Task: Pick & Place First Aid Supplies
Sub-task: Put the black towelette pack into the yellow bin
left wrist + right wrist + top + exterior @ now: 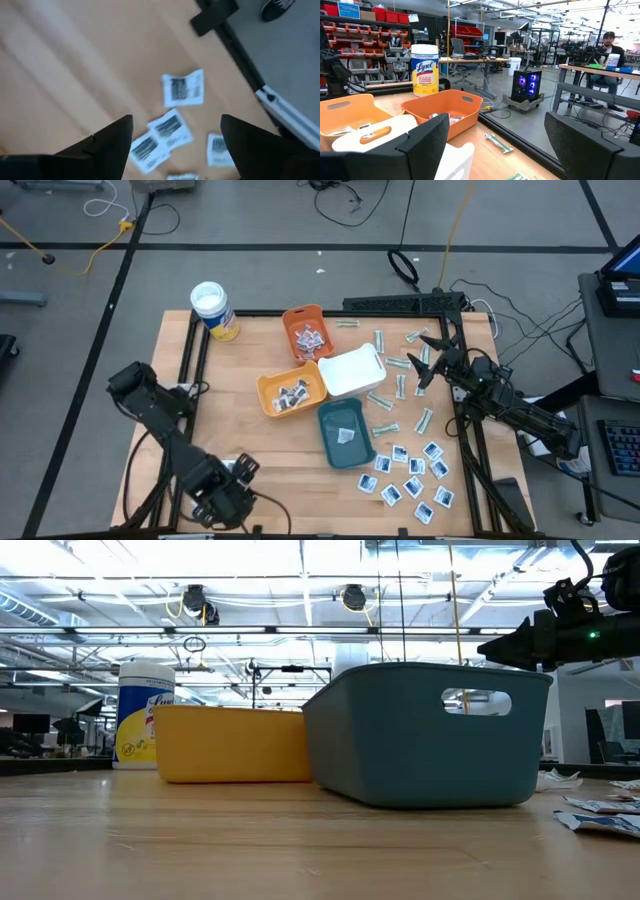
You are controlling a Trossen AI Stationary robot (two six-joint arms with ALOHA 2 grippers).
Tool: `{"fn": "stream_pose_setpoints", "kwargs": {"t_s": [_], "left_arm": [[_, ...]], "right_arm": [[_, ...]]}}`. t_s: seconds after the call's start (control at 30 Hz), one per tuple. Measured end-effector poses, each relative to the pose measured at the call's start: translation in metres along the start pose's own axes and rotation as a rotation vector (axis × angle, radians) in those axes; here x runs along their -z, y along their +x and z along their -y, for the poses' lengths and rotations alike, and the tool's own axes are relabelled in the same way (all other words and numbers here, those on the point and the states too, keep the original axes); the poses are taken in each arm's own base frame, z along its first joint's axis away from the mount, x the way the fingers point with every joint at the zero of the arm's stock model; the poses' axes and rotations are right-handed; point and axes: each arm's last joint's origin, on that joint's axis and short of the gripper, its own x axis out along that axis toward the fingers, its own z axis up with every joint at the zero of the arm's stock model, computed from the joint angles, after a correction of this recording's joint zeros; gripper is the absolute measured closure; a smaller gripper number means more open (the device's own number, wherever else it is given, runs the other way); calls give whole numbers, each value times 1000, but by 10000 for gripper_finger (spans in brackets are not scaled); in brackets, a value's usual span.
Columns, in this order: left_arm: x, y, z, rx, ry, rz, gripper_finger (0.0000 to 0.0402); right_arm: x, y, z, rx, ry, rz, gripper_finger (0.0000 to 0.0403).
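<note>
Several white sachets with dark print (pixel 183 89) lie flat on the wood straight below my left gripper (pixel 176 120). It points down, open, with nothing between its fingers. In the high view this gripper (pixel 225 490) is over the table's near left, and the arm covers those sachets. More sachets with blue print (pixel 410 475) lie at the near right, and pale strips (pixel 425 420) are scattered at the right. My right gripper (pixel 425 365) waits level and open, beside the white tray (pixel 352 370).
Four trays cluster mid-table: orange (pixel 308 332), yellow-orange (pixel 290 390), white, and teal (pixel 345 432). Three of them hold a few packets. A white-lidded canister (pixel 213 310) stands at the far left. A black frame rail (pixel 235 45) edges the table near my left gripper.
</note>
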Motion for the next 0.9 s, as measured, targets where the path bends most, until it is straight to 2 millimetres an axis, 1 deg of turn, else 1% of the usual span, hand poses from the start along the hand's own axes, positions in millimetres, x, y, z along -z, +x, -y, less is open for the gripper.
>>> {"fn": "stream_pose_setpoints", "kwargs": {"t_s": [0.13,0.3,0.5,0.67,0.83,0.9], "left_arm": [[-1,21,11,19,28,6,109],[6,48,17,20,44,-33,116],[12,75,25,14,75,-56,110],[11,96,31,-55,108,-74,111],[9,113,31,-64,129,-102,122],[8,117,31,-61,138,-111,127]], "right_arm": [[0,0,0,0,0,0,80],[0,0,0,0,0,0,80],[0,0,0,0,0,0,80],[0,0,0,0,0,0,80],[0,0,0,0,0,0,80],[0,0,0,0,0,0,80]]}}
